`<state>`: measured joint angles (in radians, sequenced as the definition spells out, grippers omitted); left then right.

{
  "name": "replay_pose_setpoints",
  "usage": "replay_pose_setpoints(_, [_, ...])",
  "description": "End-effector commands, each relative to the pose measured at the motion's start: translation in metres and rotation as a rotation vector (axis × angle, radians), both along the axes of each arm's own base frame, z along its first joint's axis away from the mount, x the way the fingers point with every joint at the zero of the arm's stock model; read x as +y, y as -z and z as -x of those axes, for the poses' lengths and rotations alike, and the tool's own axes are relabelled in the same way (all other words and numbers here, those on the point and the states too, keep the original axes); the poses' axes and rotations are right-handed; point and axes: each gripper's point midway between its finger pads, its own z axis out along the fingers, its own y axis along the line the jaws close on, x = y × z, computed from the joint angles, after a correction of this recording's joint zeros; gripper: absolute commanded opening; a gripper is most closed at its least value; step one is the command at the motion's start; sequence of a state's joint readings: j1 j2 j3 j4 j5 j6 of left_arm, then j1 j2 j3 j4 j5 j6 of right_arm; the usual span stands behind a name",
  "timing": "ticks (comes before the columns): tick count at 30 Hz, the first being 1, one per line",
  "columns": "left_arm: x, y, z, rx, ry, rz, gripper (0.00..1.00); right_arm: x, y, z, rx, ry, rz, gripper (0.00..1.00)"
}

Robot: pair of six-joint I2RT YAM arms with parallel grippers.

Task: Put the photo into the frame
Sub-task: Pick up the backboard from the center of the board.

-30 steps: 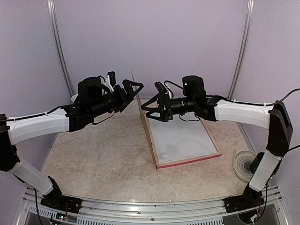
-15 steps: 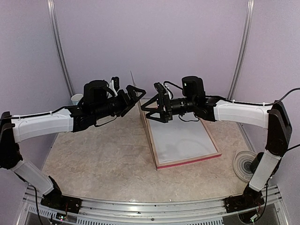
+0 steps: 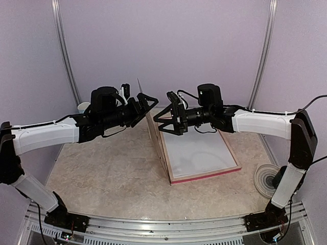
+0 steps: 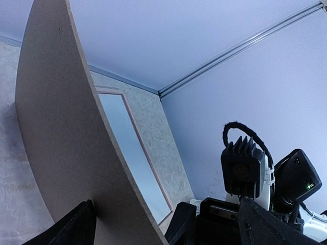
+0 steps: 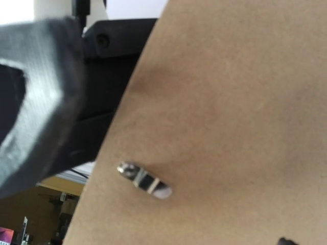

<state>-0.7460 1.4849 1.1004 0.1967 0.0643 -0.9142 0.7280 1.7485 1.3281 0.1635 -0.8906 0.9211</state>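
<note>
The frame [image 3: 206,176] lies flat right of centre, a pink rail toward me, and a white surface [image 3: 196,150] fills it. The photo's printed side shows nowhere. A brown backing board [image 3: 155,133] stands on edge along the frame's left rail. My left gripper [image 3: 144,105] is open against the board's left face near its top. My right gripper [image 3: 162,120] is open at the opposite face. In the left wrist view the board [image 4: 61,132] bows between my open fingers [image 4: 76,224]. The right wrist view is filled by the board [image 5: 230,112] and its metal tab [image 5: 143,180].
A round clear tape roll or disc [image 3: 267,179] lies at the right table edge by the right arm's base. A white cup [image 3: 83,107] stands at the back left behind the left arm. Purple walls close in the table on three sides.
My left gripper has come down slightly beside the board. The board's top has tipped slightly left, leaning further over. The right gripper has opened a little wider and barely moved.
</note>
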Motion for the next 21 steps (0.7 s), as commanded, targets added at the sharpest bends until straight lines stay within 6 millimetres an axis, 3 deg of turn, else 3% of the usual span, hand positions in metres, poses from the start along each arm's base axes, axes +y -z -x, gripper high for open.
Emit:
replay_pose_setpoints(1, [0.014,-0.017,0.010,-0.024,0.009,0.013,0.95,-0.004,0.012,0.003,0.011,-0.008,0.014,0.95])
replay_pose_setpoints(12, [0.045,-0.005,0.023,0.039,0.025,-0.057,0.92,-0.015,0.033,0.007,0.020,0.009,0.070,0.95])
replay_pose_setpoints(21, [0.059,0.016,0.029,0.088,0.066,-0.061,0.85,-0.027,0.047,0.010,0.029,0.021,0.110,0.95])
